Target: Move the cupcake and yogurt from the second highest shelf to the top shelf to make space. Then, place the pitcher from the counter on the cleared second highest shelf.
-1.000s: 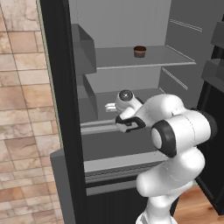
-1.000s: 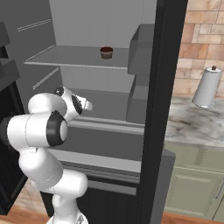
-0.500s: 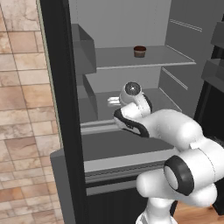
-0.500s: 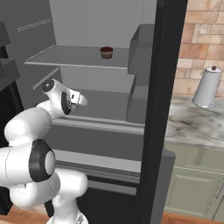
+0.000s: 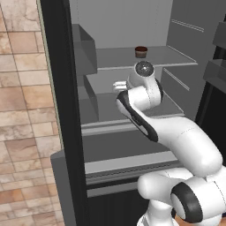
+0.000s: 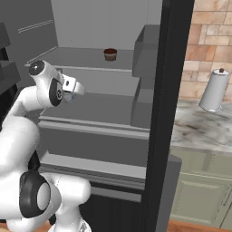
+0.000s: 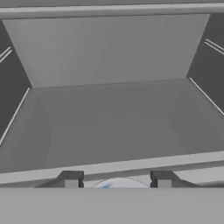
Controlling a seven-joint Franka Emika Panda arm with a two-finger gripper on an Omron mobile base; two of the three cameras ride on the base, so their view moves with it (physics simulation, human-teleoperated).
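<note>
yogurt (image 7: 120, 183) pinched between fingertips (image 7: 71, 179) of gripper (image 7: 117, 180), white cup rim low between the jaws, presumably bound for the shelf overhead | cupcake (image 5: 141, 51) above and beyond on top shelf (image 5: 167, 57), already moved | arm folded, wrist level, hand in front of second shelf bay | pitcher step pending

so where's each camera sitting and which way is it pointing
Left base view: behind the arm to its left, facing into the open fridge; the arm rises from lower right.
Right base view: behind to the right, facing the fridge and counter; the arm rises from lower left.
Hand view: on the hand, looking along a shelf to the back wall; finger tips at the bottom, the yogurt between them.
Both base views share the cupcake on the top shelf.
</note>
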